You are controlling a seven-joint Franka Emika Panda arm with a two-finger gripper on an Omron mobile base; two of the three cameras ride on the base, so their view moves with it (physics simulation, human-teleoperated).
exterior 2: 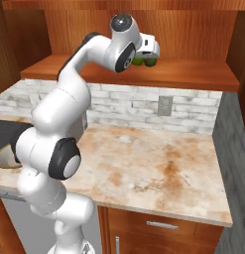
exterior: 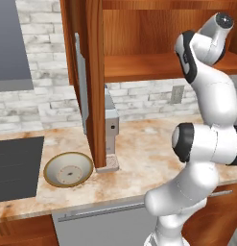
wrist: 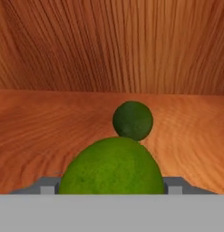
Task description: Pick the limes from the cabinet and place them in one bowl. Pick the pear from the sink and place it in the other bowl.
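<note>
Gripper [exterior 2: 150, 55] sits w/ jaws either side of near lime [wrist: 111, 166] on cabinet shelf [exterior 2: 193, 74]; can't tell if they're clamped on it or just bracketing. Second lime [wrist: 133, 120] lies just behind, further in. Step: prob first lime pick. Next needs a firm squeeze, lift, pull back clear of shelf, then swing over to cream bowl [exterior: 68, 169] on counter [exterior 2: 158, 168]. Arm reaches up high, hand roughly level into cabinet.
</note>
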